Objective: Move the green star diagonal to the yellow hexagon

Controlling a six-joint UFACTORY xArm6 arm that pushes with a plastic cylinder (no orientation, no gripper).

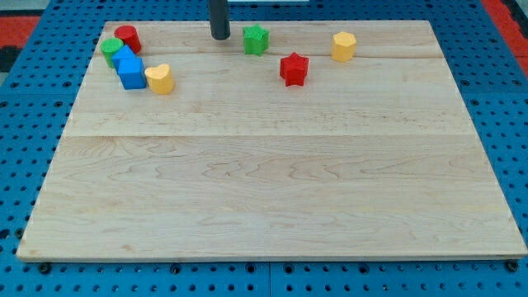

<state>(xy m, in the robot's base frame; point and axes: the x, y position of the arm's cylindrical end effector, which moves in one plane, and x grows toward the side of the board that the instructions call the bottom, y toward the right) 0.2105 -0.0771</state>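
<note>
The green star [256, 39] lies near the view's top, a little left of centre. The yellow hexagon [344, 46] lies to its right, near the top edge. My tip [219, 37] rests on the board just left of the green star, with a small gap between them. A red star [294, 68] lies between the green star and the yellow hexagon, slightly lower.
At the view's top left sits a cluster: a red cylinder [128, 37], a green cylinder [111, 50], two blue blocks [129, 69] and a yellow heart-like block [160, 79]. The wooden board [272, 190] lies on a blue perforated table.
</note>
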